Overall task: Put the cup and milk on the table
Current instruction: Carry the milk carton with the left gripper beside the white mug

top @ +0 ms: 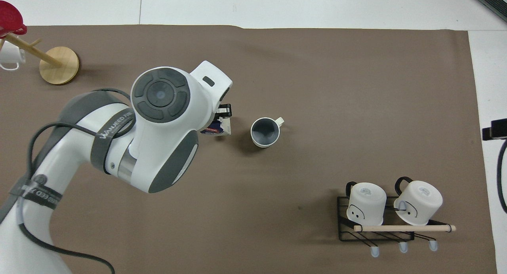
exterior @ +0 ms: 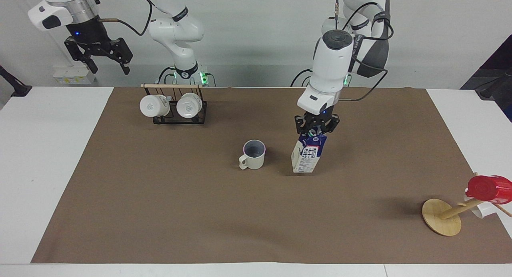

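Note:
The cream-beige cup [exterior: 253,155] [top: 265,132] stands upright on the brown mat of the table [exterior: 160,213] near its middle. Beside it, toward the left arm's end, the blue and white milk carton [exterior: 306,155] [top: 217,128] is upright with its base at or just above the mat; I cannot tell if it touches. My left gripper [exterior: 317,129] is shut on the carton's top ridge. In the overhead view the left arm covers most of the carton. My right gripper [exterior: 106,61] hangs open and empty, raised off the right arm's end of the mat, waiting.
A black wire rack [exterior: 176,109] [top: 380,222] with two white mugs stands near the robots toward the right arm's end. A tilted wooden mug stand [exterior: 442,217] [top: 59,60] with a red cup [exterior: 486,187] sits at the left arm's end.

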`<state>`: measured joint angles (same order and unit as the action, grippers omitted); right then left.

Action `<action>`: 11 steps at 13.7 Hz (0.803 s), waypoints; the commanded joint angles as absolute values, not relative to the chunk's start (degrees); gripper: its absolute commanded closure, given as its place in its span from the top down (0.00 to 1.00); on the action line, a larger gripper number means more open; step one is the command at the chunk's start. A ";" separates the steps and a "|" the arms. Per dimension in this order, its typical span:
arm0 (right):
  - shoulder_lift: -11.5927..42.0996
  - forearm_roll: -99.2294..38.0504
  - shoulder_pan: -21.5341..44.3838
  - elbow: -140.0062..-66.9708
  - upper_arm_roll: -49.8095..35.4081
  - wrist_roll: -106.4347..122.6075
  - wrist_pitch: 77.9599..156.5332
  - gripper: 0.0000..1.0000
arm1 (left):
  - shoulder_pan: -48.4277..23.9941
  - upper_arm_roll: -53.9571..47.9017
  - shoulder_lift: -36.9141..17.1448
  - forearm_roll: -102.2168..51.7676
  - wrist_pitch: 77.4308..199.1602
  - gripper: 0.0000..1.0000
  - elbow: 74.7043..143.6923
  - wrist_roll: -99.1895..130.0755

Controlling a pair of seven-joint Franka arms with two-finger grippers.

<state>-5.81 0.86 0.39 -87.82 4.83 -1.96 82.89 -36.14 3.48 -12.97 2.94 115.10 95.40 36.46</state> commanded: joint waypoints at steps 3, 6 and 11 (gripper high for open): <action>-8.35 1.05 0.17 -90.88 3.96 -2.55 83.06 1.00 | -38.76 4.48 -16.17 4.13 114.78 0.38 92.72 40.34; -8.52 1.32 0.18 -91.84 3.87 -3.07 83.67 1.00 | -38.85 4.31 -16.17 4.04 117.16 0.48 93.51 40.08; -9.84 1.76 0.26 -94.31 3.60 -2.29 86.05 1.00 | -38.94 4.13 -16.00 3.96 118.30 1.00 94.31 39.20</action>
